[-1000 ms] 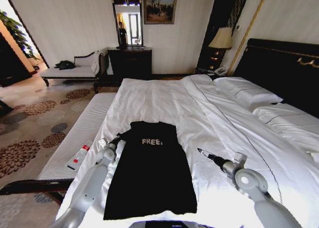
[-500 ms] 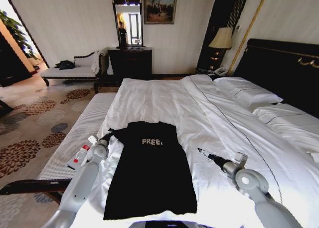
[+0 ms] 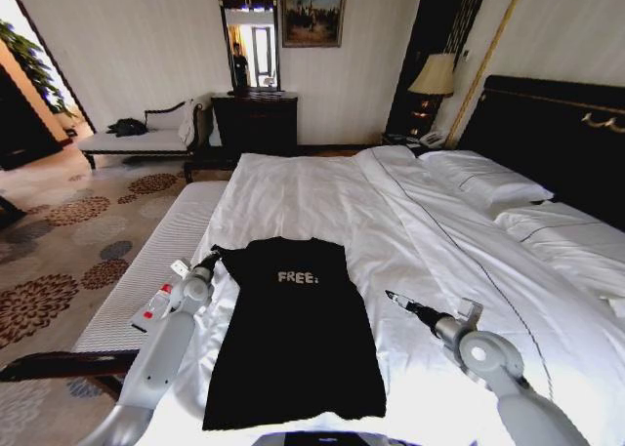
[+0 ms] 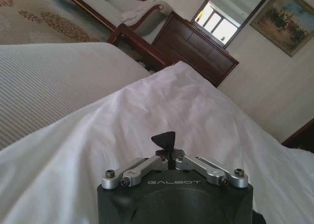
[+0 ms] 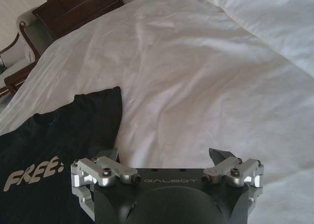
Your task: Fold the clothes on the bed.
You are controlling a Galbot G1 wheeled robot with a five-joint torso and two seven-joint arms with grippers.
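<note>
We see black T-shirt flat on bed, near its left edge. Left gripper pressed together at shirt's top left corner. Right gripper spread wide over bare white sheet, apart from shirt's right edge.

The T-shirt is laid flat on the near part of the bed, collar end toward the far side. The left gripper is placed at the shirt's far left corner, at the bed's left edge. The right gripper is held over the sheet just right of the shirt, apart from it. A bench is set along the bed's left side, with a small bottle lying on it. Pillows are found at the far right, against the headboard.
</note>
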